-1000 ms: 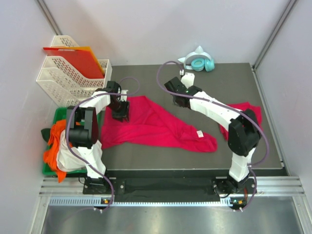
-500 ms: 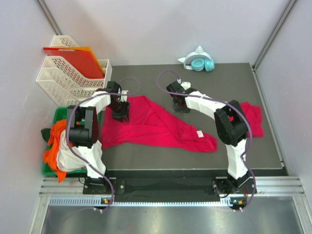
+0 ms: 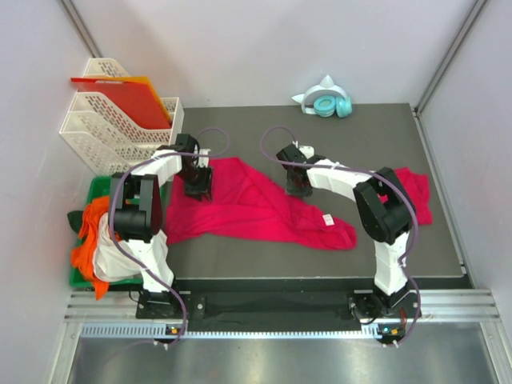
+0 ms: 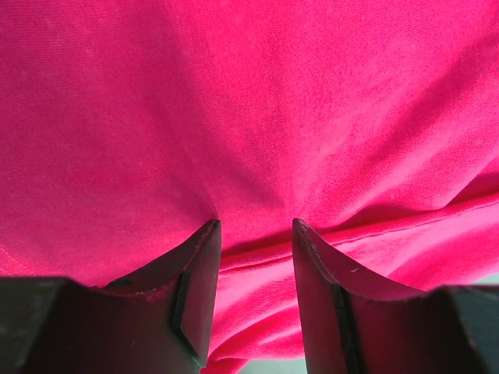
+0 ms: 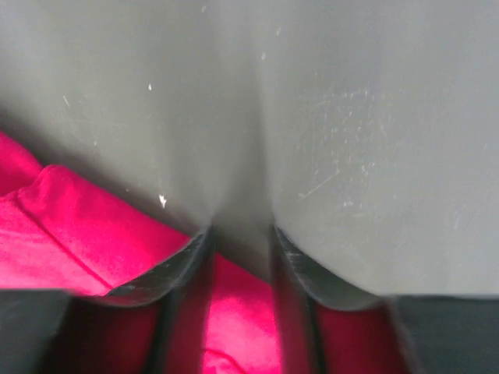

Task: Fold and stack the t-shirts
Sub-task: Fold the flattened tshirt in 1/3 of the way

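One crimson t-shirt (image 3: 248, 210) lies crumpled and spread over the dark table's left middle, its white neck label (image 3: 327, 219) toward the right end. A second t-shirt (image 3: 414, 192) is bunched at the right, behind my right arm. My left gripper (image 3: 198, 186) is down on the spread shirt's back left part. In the left wrist view its jaws (image 4: 256, 226) stand apart with cloth and a hem between them. My right gripper (image 3: 298, 186) is at that shirt's back edge. Seen from the right wrist, it (image 5: 242, 231) is open, straddling the cloth's edge (image 5: 234, 312).
White file trays (image 3: 120, 132) holding red-orange sheets (image 3: 128, 96) stand at the back left. A green bin (image 3: 94, 192) with orange and white cloth sits at the left edge. Teal headphones (image 3: 330, 104) lie at the back centre. Bare dark table (image 3: 360, 144) shows behind the shirts.
My right gripper has come nearer and down, from the bare table behind the shirt onto its back edge, its jaws narrowing a little. The left gripper and the shirts have not moved.
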You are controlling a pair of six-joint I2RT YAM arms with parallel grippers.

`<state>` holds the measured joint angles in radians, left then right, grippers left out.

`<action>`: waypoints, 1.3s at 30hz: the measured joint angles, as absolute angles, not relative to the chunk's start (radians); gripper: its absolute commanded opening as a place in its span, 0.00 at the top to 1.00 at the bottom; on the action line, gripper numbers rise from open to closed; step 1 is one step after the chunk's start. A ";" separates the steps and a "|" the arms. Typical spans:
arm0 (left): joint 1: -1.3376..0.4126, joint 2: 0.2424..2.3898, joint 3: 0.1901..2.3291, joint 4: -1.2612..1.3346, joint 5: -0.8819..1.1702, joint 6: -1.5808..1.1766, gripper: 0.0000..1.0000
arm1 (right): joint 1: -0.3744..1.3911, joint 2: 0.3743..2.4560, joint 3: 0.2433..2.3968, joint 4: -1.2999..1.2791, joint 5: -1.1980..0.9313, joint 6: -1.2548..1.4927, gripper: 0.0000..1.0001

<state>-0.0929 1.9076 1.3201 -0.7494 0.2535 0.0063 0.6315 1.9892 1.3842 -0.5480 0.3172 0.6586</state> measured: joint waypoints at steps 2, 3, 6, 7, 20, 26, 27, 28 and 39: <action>-0.093 1.908 1.320 -0.750 0.253 0.006 0.54 | 0.633 1.982 1.373 -0.539 0.317 0.659 0.95; -0.093 1.908 1.320 -0.750 0.253 0.006 0.54 | 0.633 1.980 1.369 -0.536 0.317 0.661 0.97; -0.093 1.908 1.320 -0.751 0.253 0.006 0.54 | 0.635 1.972 1.357 -0.529 0.314 0.667 1.00; -0.093 1.908 1.320 -0.751 0.253 0.006 0.54 | 0.636 1.969 1.353 -0.525 0.313 0.669 1.00; -0.093 1.902 1.305 -0.752 0.253 0.007 0.53 | 0.662 1.876 1.309 -0.510 0.340 0.672 1.00; -0.093 1.883 1.299 -0.752 0.254 0.007 0.53 | 0.690 1.780 1.267 -0.500 0.351 0.676 0.85; -0.093 1.881 1.299 -0.752 0.254 0.007 0.53 | 0.694 1.774 1.262 -0.498 0.351 0.680 0.82; -0.093 1.880 1.299 -0.752 0.254 0.007 0.53 | 0.699 1.771 1.260 -0.497 0.350 0.685 0.79; -0.093 1.880 1.299 -0.753 0.254 0.007 0.54 | 0.713 1.771 1.209 -0.497 0.347 0.710 0.62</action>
